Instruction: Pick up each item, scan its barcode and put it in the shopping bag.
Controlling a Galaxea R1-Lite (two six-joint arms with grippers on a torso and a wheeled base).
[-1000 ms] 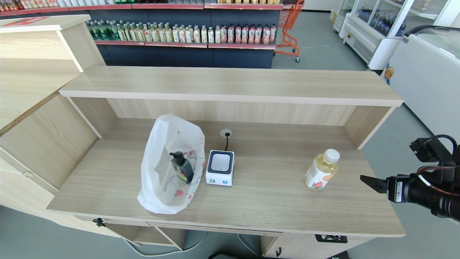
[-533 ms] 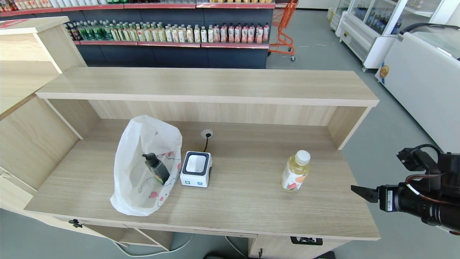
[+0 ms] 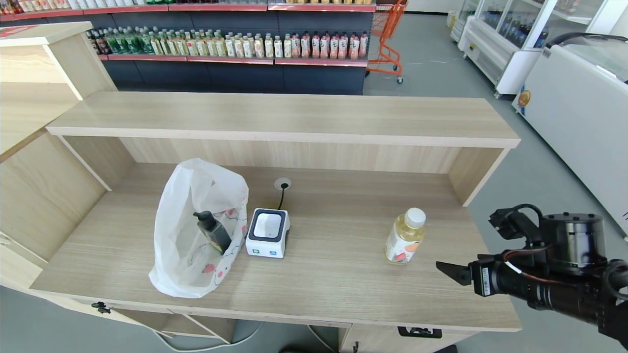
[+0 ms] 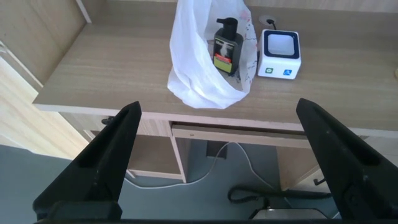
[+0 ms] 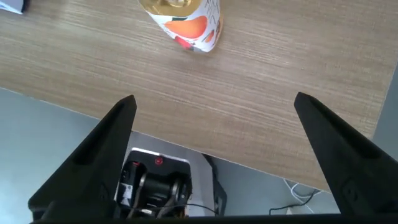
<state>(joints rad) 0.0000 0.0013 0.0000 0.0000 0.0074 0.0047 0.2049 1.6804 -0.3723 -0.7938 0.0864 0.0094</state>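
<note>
**Both pincers wide and empty, drink bottle on the worktop**

Your drink bottle point(image 3: 405, 236), pale yellow with a white cap, stands upright on the right part of the wooden worktop point(image 3: 333, 279), well apart from the scanner point(image 3: 268, 232). Your right pincer point(image 5: 214, 98) hangs over the worktop's front right corner, near the bottle but clear of it. Its two dark fingers are spread wide and hold nothing. Seen from the wrist, the bottle stands beyond the fingertips, within their spread.

Your left pincer point(image 4: 217, 104) is likewise spread wide and empty, out in front of the worktop's front edge, with the bag and scanner ahead of it.

The white shopping bag point(image 3: 179, 235) stands open on the left part of the worktop, just beside the scanner, with a dark pump bottle point(image 3: 214, 231) leaning inside it. The scanner, a small white box with a dark-framed window on top, sits between the bag and the drink bottle. Its black cable point(image 3: 281, 198) runs back to a round port point(image 3: 282, 184) in the worktop.
</note>
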